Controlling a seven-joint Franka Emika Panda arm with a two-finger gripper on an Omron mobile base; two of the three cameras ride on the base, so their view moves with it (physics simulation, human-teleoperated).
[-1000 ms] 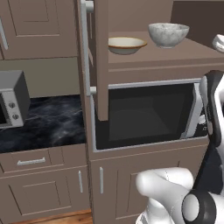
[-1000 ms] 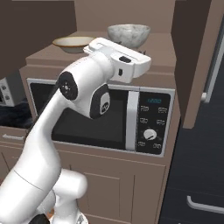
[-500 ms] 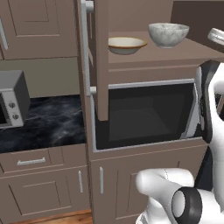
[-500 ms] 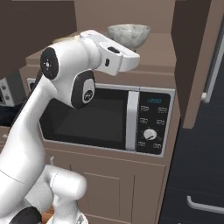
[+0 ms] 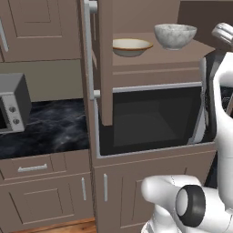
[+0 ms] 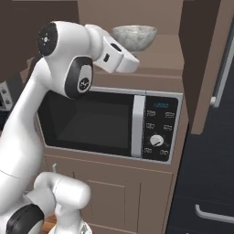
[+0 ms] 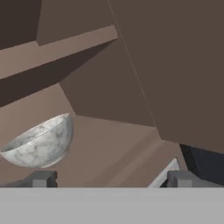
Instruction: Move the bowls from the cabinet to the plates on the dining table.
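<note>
Your claw (image 7: 109, 179) stands spread wide, empty, near the marbled bowl (image 7: 41, 142) on the cabinet shelf (image 7: 113, 148).

— What is seen around the work area?
— Brown panelled cupboards (image 5: 41, 22) are set above a black marble counter (image 5: 54, 132), where a grey microwave (image 5: 13, 107) stands.
— And below?
— Drawers with silver handles (image 5: 32, 168) and a wooden floor (image 5: 59, 226) are shown.

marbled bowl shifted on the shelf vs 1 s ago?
No. The marbled bowl sits at the same spot right of the cream bowl on the cabinet shelf.
</note>
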